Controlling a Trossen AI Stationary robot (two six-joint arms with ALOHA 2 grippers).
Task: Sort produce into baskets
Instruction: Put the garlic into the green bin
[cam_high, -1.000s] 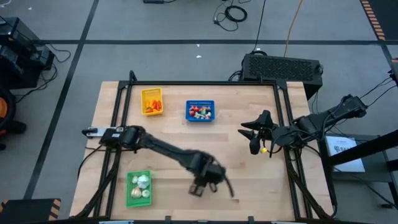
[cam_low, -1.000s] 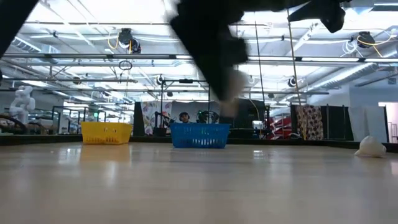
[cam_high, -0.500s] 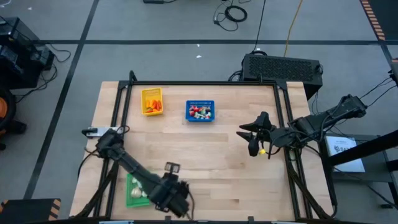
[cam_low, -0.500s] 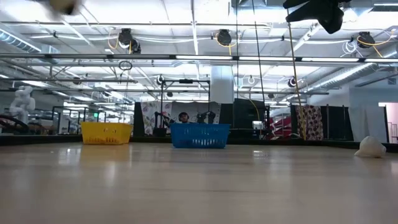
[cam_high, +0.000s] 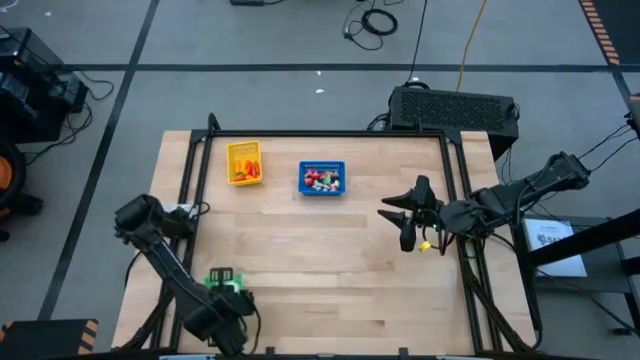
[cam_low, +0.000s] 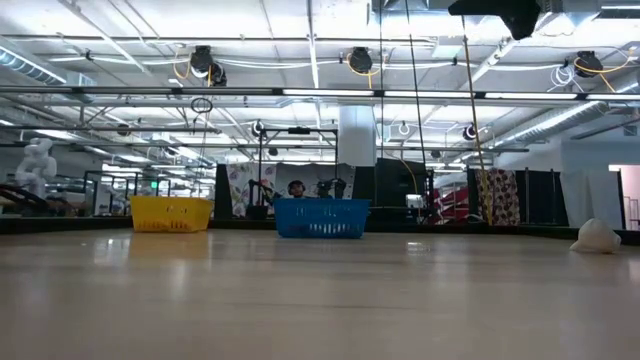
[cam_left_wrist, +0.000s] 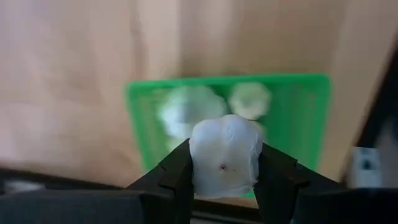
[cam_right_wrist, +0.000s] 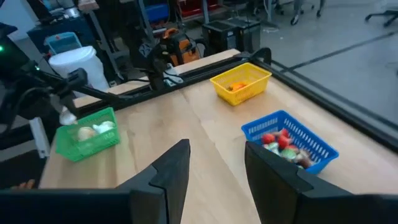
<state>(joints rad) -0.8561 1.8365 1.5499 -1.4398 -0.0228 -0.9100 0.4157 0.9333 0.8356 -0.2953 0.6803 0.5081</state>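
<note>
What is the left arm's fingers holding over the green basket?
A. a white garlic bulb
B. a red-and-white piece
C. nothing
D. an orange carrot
A: in the left wrist view the left gripper is shut on a white garlic bulb, with the green basket right below it.

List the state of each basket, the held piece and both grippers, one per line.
Green plastic basket: holds several whitish bulbs.
Yellow plastic basket: holds orange pieces.
Blue plastic basket: holds red-and-white pieces.
White garlic-like bulb: gripped, above green basket.
Left gripper: shut on bulb.
Right gripper: open, empty.
</note>
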